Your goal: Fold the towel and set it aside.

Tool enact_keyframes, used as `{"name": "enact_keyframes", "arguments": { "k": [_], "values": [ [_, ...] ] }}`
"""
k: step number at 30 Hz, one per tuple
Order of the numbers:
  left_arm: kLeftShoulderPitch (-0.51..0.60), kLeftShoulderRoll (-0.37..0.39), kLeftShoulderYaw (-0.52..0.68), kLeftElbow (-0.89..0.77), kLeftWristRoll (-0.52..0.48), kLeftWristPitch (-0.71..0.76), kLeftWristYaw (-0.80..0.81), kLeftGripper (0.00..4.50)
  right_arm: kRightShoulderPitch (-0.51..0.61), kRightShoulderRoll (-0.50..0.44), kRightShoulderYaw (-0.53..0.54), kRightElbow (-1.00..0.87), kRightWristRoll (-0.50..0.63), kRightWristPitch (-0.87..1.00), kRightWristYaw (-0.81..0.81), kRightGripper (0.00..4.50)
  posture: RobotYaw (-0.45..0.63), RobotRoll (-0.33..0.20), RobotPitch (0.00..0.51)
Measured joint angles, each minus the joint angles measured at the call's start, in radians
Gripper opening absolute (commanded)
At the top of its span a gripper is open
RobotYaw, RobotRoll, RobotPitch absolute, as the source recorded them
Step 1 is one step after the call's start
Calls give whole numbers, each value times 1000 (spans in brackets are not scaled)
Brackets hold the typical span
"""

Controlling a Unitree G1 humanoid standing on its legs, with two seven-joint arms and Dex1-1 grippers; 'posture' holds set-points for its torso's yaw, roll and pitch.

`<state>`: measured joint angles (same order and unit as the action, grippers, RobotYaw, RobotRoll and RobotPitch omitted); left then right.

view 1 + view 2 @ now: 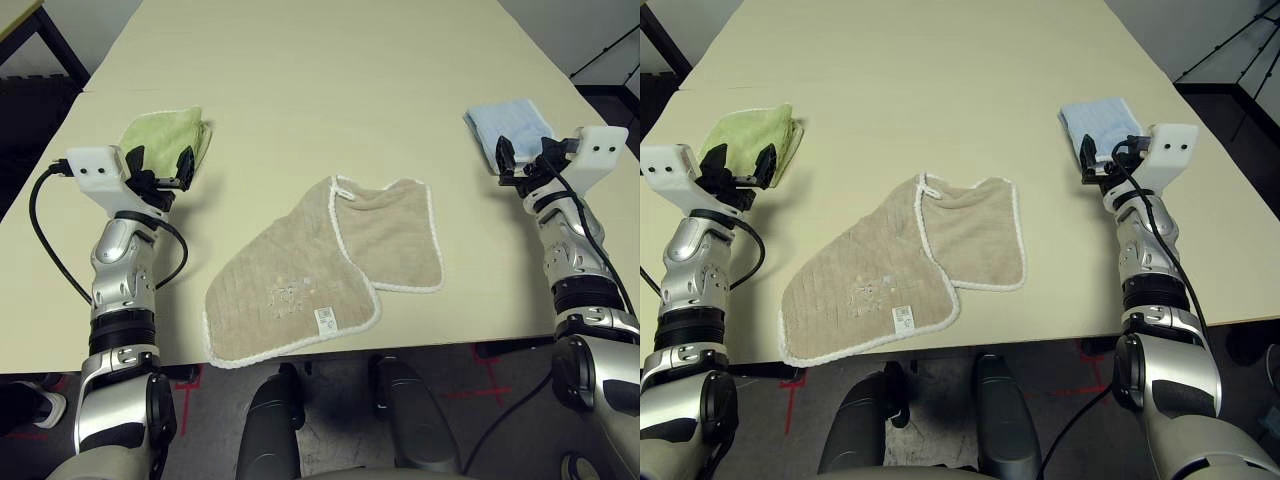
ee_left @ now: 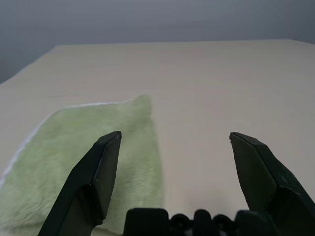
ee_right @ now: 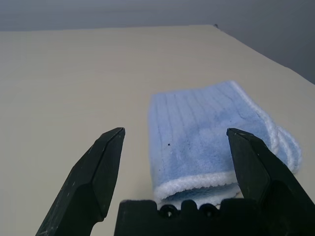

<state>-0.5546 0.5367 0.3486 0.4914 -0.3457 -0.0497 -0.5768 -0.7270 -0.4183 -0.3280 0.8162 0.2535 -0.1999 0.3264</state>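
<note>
Between both hands and on the body side of them, seeing the towel lying loosely spread on the table, its white label facing up near the body-side hem. Reaching the near table edge with its left-hand corner. Showing an overlap too, the larger left-hand part crossing the smaller right-hand one.

From the left gripper, finding the towel lying inward and back toward the body; from the right gripper, also inward and back, the other way round. Running its long axis on a diagonal, from the near corner on the left hand's side up to the far panel on the right hand's side. Placing the left hand nearer the bulk, the right nearer only that far panel.

Holding nothing with either hand: both standing released, fingers spread wide, well off the towel.

Beyond the left hand, seeing the green cloth lying folded; beyond the right, the blue cloth, likewise.

Judging next move: needing both hands drawing back and inward, probably squaring that diagonal before folding. Risking a near corner slipping off the edge.
</note>
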Motion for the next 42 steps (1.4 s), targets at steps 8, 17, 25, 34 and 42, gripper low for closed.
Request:
{"name": "enact_keyframes", "arguments": {
  "k": [8,17,25,34,42],
  "values": [
    [-24,114,-98,0,-60,127,-400,4460,-18,-1,5,12,-2,1,23,4500,-133,0,156],
    [-65,191,-216,37,-15,143,-660,4460,-52,-9,28,33,-11,4,69,4500,-138,0,162],
    [-76,211,-274,37,21,129,-762,4460,-83,-53,60,53,-34,35,156,4500,-152,0,162],
    [-84,211,-275,19,29,85,-767,4460,-176,-92,83,53,11,368,344,4500,-145,0,167],
    [-67,200,-275,-50,27,87,-760,4460,-294,-133,177,97,-6,687,510,4500,-134,0,168]
  ]
}}
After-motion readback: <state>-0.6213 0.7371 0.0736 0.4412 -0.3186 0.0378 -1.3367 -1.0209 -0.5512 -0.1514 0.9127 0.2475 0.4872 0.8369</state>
